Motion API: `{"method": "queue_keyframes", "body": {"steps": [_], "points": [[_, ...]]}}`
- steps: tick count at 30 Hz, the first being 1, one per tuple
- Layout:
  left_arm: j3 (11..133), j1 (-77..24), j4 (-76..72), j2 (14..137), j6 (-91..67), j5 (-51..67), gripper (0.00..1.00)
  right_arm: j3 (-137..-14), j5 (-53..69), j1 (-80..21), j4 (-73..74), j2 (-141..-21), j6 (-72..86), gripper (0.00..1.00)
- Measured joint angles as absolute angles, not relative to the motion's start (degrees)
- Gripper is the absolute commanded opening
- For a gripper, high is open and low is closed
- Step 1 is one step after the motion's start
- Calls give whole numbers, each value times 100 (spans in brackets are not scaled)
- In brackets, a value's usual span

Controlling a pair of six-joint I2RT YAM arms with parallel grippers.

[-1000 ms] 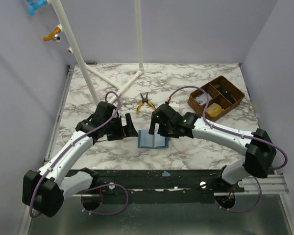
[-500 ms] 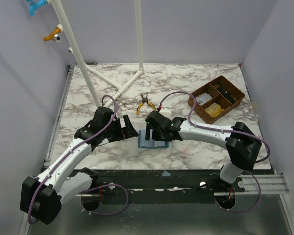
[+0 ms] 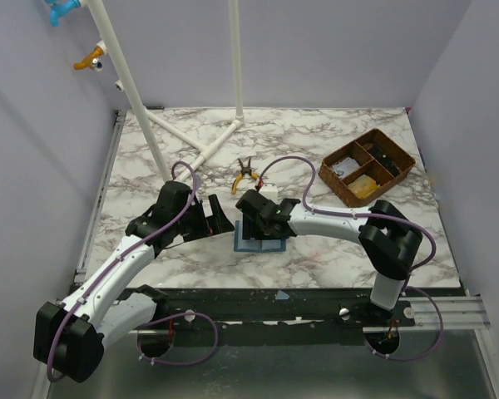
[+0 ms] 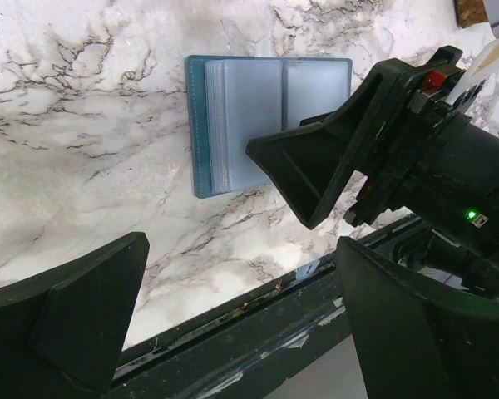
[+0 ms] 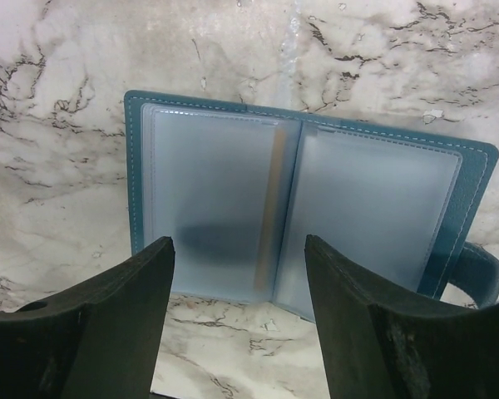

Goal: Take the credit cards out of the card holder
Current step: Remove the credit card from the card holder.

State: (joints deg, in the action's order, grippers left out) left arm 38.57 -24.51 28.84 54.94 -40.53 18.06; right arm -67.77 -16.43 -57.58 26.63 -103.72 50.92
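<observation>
Seen from above, the small flat blue card holder [image 3: 251, 243] lies open on the white marbled tabletop [image 3: 341, 253]. It is directly under the right gripper [image 3: 262, 226] and just beyond the tips of the left gripper [image 3: 221, 218]. In the left wrist view, the left jaws stand wide apart with nothing between them. The card holder [image 4: 249, 125] lies flat well ahead of them, one corner hidden by a black finger [image 4: 316, 166] of the right gripper. In the right wrist view, the right jaws are apart and grip nothing. The holder's pale frosted sleeves [image 5: 216, 199] lie just beyond the tips, with the fold close to the right-hand one. I judge this to be the approach to the first card. Next, the tips must drop to a sleeve's opening and pinch a card edge, though I cannot tell whether cards sit inside.
</observation>
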Motion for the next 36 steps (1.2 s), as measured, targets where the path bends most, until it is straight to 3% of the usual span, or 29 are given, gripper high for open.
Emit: {"method": "queue_keyframes", "body": {"steps": [14,22,28,30,36], "points": [[3854,-2451,2836,5561,-4051,1800,98,-6781,-1658,-5771,2646,-10521,5028,68],[3854,-2451,2834,5592,-4049,1800,99,-6938,-1704,-5835,2659,-10648,4947,42],[3774,-2451,2792,5592,-4049,1800,98,-6912,-1737,-5843,2637,-10645,5015,34],[3728,-2451,2792,5592,-4051,1800,97,-6840,-1743,-5843,2565,-10613,5054,27],[3629,-2451,2738,5605,-4053,1804,89,-6414,-1750,-5760,2233,-10368,5205,10]]}}
